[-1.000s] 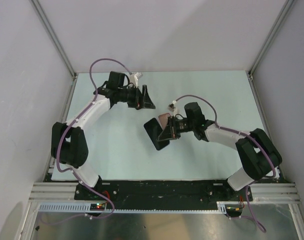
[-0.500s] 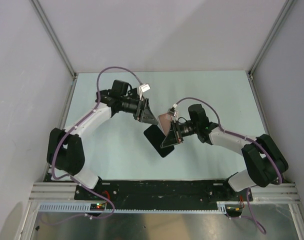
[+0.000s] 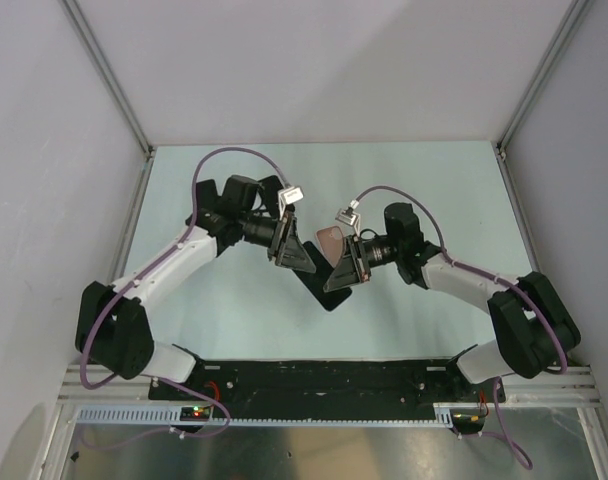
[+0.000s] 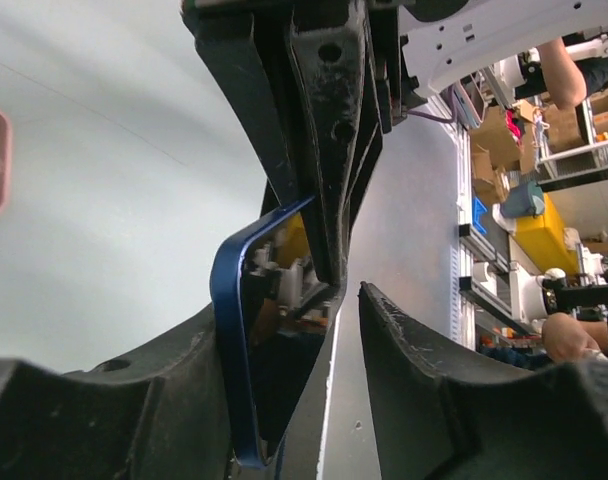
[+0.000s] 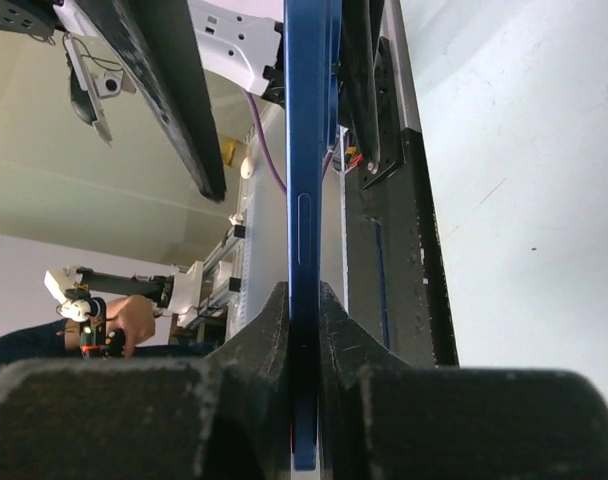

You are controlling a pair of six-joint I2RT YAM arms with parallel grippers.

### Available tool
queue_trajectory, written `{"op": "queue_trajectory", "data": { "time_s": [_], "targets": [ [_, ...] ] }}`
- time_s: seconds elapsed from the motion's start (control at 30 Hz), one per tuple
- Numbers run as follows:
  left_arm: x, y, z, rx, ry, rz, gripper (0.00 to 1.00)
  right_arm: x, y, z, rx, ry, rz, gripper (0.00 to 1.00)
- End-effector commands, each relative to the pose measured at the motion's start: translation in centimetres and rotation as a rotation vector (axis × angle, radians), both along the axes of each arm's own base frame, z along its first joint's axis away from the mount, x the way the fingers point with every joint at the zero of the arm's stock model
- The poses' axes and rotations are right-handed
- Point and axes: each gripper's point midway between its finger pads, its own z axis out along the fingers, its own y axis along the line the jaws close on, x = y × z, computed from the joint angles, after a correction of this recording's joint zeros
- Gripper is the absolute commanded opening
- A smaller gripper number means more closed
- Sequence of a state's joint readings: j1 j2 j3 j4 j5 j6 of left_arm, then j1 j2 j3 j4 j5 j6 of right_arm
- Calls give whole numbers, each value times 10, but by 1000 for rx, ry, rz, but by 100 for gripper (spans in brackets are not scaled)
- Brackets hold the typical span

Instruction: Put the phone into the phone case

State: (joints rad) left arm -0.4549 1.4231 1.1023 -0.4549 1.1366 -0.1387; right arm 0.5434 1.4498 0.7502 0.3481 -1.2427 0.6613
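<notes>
Left gripper (image 3: 300, 256) has swung in from 10 o'clock. Its jaws have gone from wide to half-closed and now straddle the phone (image 5: 306, 200), with a gap on one side. Right gripper (image 3: 344, 276) clamps the phone on edge, mid-table. Pink case (image 3: 329, 240) lies just at its 12 o'clock. Probably a regrip before insertion.
</notes>
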Motion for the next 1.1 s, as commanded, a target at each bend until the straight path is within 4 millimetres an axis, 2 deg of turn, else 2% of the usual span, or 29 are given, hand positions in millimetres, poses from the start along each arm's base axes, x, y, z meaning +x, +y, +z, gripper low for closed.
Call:
{"op": "queue_trajectory", "data": {
  "time_s": [0.0, 0.1, 0.17, 0.2, 0.27, 0.33, 0.37, 0.4, 0.5, 0.63, 0.8, 0.93, 1.07],
  "targets": [
    [-18, -3, 14, -34, -16, -39, 50, -2, -1, 31, 104, -147, 57, 0],
    [-20, -3, 14, -31, -15, -35, 39, 4, 1, 30, 90, -158, 48, 0],
    [-20, -3, 15, -29, -20, -29, 27, 13, 2, 27, 68, -151, 17, 1],
    [-20, -3, 16, -27, -21, -23, 18, 17, 3, 26, 59, -148, 3, 4],
    [-15, -4, 14, -11, -25, 9, 5, 26, 5, 24, 42, -147, -37, 23],
    [-6, -5, 15, 1, -31, 57, 1, 38, 6, 22, 22, -154, -96, 50],
    [-1, -6, 18, -4, -42, 79, 1, 45, 5, 20, 9, -152, -131, 59],
    [5, -7, 21, -7, -38, 111, 1, 53, 4, 17, -10, -147, -173, 67],
    [30, -10, 37, -76, -59, 216, 0, 83, -10, 10, -43, -95, -323, 79],
    [73, -5, 62, -246, 0, 396, 0, 109, -34, 15, 73, 6, -485, 86],
    [105, -10, 63, -349, 102, 484, 0, 116, -37, 16, 171, 79, -579, 87],
    [119, -15, 62, -404, 142, 499, 0, 120, -38, 18, 249, 118, -630, 85],
    [124, -18, 53, -421, 194, 497, 0, 128, -43, 20, 304, 136, -689, 82]
  ]
}}
